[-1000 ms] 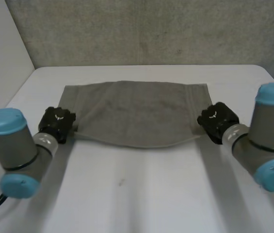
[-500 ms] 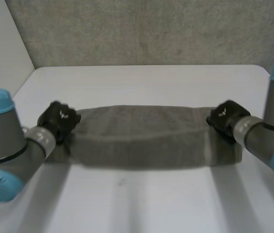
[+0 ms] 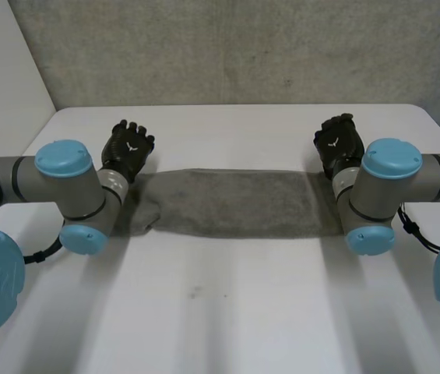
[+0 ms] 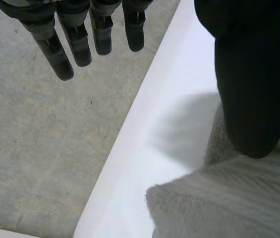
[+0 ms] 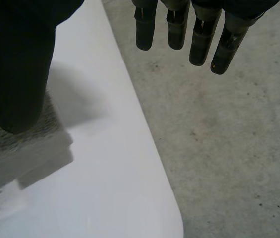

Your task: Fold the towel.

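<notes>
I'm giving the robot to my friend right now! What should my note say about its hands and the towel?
Left hand: open, fingers straight, holding nothing, by the far left corner of the towel.
Right hand: open, fingers straight, holding nothing, by the far right corner.
The towel lies flat as a long narrow band across the white table.
Done: it looks folded once lengthwise, with both ends let go.
Left: probably another fold, end to end, to make it smaller.
</notes>
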{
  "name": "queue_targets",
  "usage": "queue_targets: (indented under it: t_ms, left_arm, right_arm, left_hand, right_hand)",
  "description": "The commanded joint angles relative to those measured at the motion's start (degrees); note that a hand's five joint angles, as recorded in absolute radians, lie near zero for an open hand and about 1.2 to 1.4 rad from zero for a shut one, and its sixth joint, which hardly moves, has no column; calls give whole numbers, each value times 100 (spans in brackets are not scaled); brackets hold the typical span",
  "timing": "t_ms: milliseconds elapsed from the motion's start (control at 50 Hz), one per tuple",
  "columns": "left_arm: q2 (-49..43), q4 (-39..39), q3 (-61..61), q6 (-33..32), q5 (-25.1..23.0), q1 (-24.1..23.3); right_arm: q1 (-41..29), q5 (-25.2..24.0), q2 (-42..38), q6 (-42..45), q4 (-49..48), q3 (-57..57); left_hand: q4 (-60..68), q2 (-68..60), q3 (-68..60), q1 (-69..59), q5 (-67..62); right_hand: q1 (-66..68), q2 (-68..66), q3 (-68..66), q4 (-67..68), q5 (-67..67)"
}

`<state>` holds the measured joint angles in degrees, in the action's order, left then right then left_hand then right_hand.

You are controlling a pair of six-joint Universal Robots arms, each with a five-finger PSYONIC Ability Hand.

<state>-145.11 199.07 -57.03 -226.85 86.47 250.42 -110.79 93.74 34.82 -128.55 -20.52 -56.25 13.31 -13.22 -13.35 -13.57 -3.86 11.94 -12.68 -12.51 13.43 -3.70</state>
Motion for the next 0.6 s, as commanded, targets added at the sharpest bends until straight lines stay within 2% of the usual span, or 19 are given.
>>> queue_targets:
  t_ms: [20,100,140,260,300,320,360,380,420,440,480,600]
  left_arm:
    - [719,88,-544,80,63,-72]
    - [1160,124,-977,97,63,-63]
    - [1597,141,-1484,141,54,-28]
    - [2224,150,-2251,449,10,33]
    - [2565,141,-2680,912,1,68]
    - [2566,141,-2682,915,1,68]
    - [2864,132,-3014,1483,1,112]
    - [2865,132,-3016,1486,1,112]
    - [3075,89,-3252,2133,-8,139]
    - [3076,88,-3253,2136,-8,139]
    - [3208,71,-3428,2749,-16,191]
    - [3322,71,-3657,3314,-25,271]
  right_arm:
    - [58,-31,1164,-967,101,-833]
    - [75,-76,1756,-1286,251,-1362]
    - [102,-163,2220,-1427,679,-1791]
    - [234,-506,2530,-1471,1437,-2224]
    - [461,-725,2539,-1646,1874,-2373]
    - [462,-726,2539,-1647,1877,-2373]
    - [611,-979,2530,-1944,2122,-2452]
    - [612,-981,2530,-1946,2123,-2452]
    - [743,-1234,2443,-2217,2167,-2514]
    - [743,-1236,2442,-2218,2167,-2514]
    - [822,-1350,2232,-2315,2114,-2601]
    - [981,-1359,1950,-2280,1912,-2611]
  left_hand:
    - [-327,317,331,353,382]
    - [-327,317,331,353,382]
    - [-327,317,331,353,382]
    - [-327,317,331,353,382]
    - [-327,317,331,353,382]
    - [-327,317,331,353,382]
    - [-327,317,331,353,382]
    - [-327,317,331,353,382]
    - [-327,317,331,353,382]
    - [-327,317,331,353,382]
    - [-327,317,331,353,382]
    - [-327,317,331,353,382]
  right_hand:
    - [-194,268,251,-343,370]
    - [-194,268,251,-343,370]
    - [-194,268,251,-343,370]
    - [168,-94,-111,18,9]
    - [753,-679,-696,604,-577]
    - [756,-682,-700,607,-580]
    - [1593,-1519,-1536,1444,-1416]
    - [1597,-1523,-1541,1448,-1421]
    - [1950,-1876,-1893,1801,-1773]
    - [1951,-1877,-1894,1802,-1774]
    - [1967,-1893,-1911,1818,-1791]
    - [2523,-2449,-2466,2373,-2346]
